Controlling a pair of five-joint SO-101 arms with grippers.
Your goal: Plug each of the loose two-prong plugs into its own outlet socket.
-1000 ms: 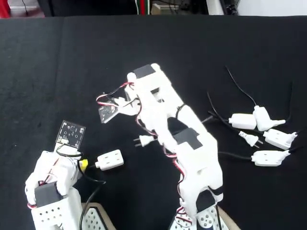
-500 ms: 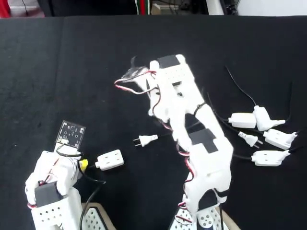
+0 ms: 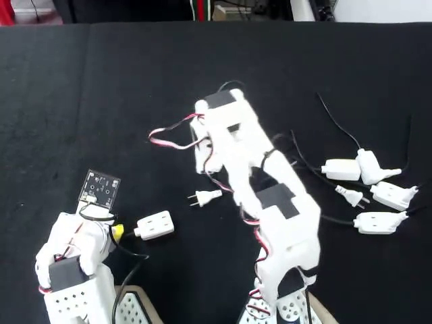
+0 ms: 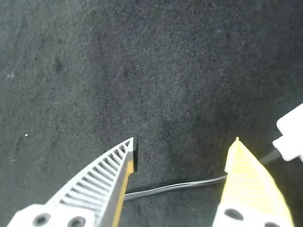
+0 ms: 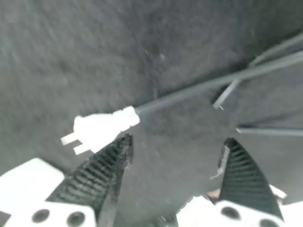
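Right claw [image 5: 179,142]: spread, empty; swung off toward upper centre, then came back over plug [image 3: 204,197].
Plug: unmoved, flat on bench [image 3: 101,81], frame centre, up-right of socket [image 3: 155,225].
Left claw [image 4: 184,142]: spread, lower left.
Grasp not yet made.

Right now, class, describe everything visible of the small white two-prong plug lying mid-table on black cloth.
The small white two-prong plug looks like moulded plastic, with two flat prongs. It lies flat and unplugged on the black cloth table, apart from the white outlet block. A thin black cord leaves its rear. The open right gripper hangs above, not touching it.
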